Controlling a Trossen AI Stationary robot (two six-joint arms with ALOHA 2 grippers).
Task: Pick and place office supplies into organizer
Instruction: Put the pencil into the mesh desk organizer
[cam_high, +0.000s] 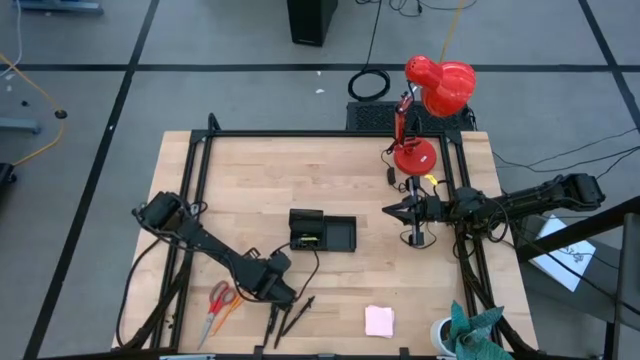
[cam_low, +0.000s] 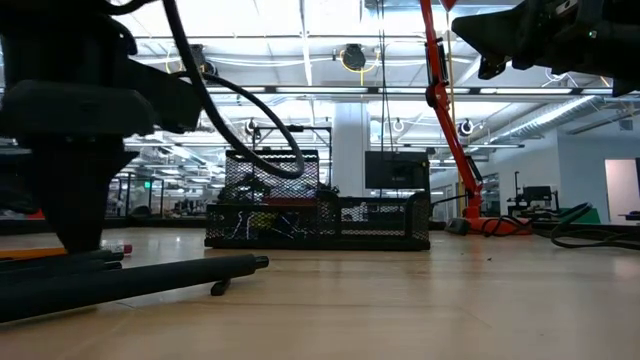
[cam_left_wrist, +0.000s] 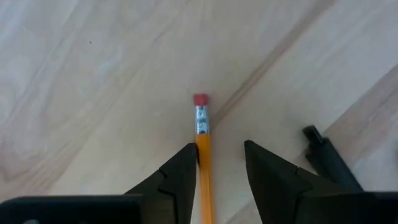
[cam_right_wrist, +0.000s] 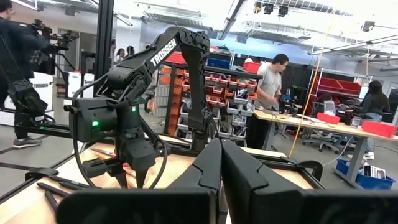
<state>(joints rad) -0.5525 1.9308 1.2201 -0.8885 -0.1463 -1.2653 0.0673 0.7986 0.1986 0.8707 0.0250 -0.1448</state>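
1. Wooden table (cam_high: 330, 190): whole work surface, with the black mesh organizer (cam_high: 322, 231) near its middle, taken here as the landmark.
2. Red desk lamp (cam_high: 428, 110): standing far behind and right of the organizer, no part of the task.
3. Right arm: waiting to the right of the organizer, right gripper (cam_right_wrist: 219, 163) raised above the table, fingers pressed together, holding nothing.
4. Left arm: reaching in front of the organizer and to its left, left gripper (cam_left_wrist: 220, 163) lowered close to the wood, clearly the nearer one to the loose supplies.
5. Red-handled scissors (cam_high: 216, 305): lying in front and far left of the organizer, beyond the left gripper.
6. Pale pink note pad (cam_high: 379, 320): in front and slightly right of the organizer, well apart from both grippers.
7. Black pens (cam_high: 288, 320): in front of the organizer, just beside the left gripper; one end visible in the left wrist view (cam_left_wrist: 323, 158).
8. Orange pencil (cam_left_wrist: 203, 158): flat on the table between the parted fingers of the left gripper, nearly against one finger, long axis pointing straight ahead along the fingers, red eraser end forward. Fingers partly open, not closed on it, nothing held.
9. Probable next need: closing across the pencil's thin width, then carrying it back toward the organizer.
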